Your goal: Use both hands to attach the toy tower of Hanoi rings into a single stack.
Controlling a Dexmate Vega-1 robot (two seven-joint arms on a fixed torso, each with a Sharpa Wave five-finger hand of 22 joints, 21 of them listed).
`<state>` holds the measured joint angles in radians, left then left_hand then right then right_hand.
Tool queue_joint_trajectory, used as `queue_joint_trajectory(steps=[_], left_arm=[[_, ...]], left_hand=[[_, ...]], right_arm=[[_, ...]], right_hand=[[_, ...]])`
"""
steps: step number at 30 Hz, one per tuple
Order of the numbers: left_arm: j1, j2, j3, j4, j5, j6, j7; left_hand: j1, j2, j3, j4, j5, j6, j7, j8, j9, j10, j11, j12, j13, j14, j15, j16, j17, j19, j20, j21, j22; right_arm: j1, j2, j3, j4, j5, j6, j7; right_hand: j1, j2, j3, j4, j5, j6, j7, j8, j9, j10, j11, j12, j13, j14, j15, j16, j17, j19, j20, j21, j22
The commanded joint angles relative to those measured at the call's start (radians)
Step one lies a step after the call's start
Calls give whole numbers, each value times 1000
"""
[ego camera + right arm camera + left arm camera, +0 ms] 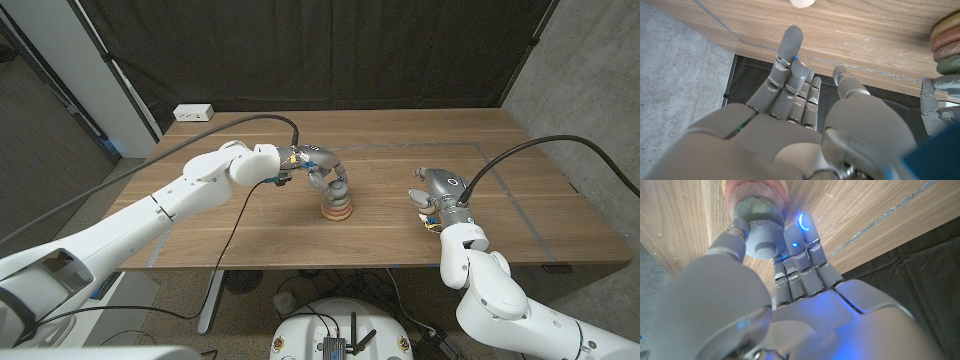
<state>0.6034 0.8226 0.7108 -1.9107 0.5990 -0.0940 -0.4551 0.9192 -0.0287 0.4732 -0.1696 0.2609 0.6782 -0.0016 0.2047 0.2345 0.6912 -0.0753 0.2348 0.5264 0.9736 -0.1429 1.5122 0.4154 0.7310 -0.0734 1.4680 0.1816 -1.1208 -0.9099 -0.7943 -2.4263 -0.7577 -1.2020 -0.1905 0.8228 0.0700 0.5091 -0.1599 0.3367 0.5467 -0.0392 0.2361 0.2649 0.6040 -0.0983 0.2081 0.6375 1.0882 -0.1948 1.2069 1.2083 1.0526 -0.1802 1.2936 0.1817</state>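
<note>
The ring stack stands upright at the table's middle: pink and orange rings low, a green ring above them, a grey-blue ring on top. My left hand reaches over it from the left and pinches the grey-blue top ring between thumb and fingers, directly above the green ring. My right hand hovers apart above the table to the stack's right, its fingers spread and holding nothing. The right wrist view catches the stack at its edge.
A white power strip lies at the table's far left edge. Thin blue tape lines mark the wood on the right side. Black cables trail from both wrists. A dark curtain hangs behind the table.
</note>
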Motion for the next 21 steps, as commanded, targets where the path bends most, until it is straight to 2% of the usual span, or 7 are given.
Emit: queue_joint_trajectory(steps=[1,21], left_arm=[[-4,-12,11,20,-1,-6,-3],[22,2,1,24,-35,9,10]], left_hand=[[3,14,6,2,8,8,-3,3,4,82,-78,3,5,6,-76,-4,0,10,-128,1,3],[4,16,6,1,7,16,-2,4,4,91,-81,1,7,9,-76,-3,1,12,-128,1,3]], right_arm=[[14,-13,-11,-6,28,-9,-20],[50,-38,-46,-19,54,-33,-23]], right_hand=[[-8,-2,7,-3,7,12,2,-4,1,9,0,1,3,-1,-25,6,1,4,-38,-2,3],[-11,1,10,-2,7,13,3,-5,1,12,0,0,2,1,-25,8,2,4,-38,-1,3]])
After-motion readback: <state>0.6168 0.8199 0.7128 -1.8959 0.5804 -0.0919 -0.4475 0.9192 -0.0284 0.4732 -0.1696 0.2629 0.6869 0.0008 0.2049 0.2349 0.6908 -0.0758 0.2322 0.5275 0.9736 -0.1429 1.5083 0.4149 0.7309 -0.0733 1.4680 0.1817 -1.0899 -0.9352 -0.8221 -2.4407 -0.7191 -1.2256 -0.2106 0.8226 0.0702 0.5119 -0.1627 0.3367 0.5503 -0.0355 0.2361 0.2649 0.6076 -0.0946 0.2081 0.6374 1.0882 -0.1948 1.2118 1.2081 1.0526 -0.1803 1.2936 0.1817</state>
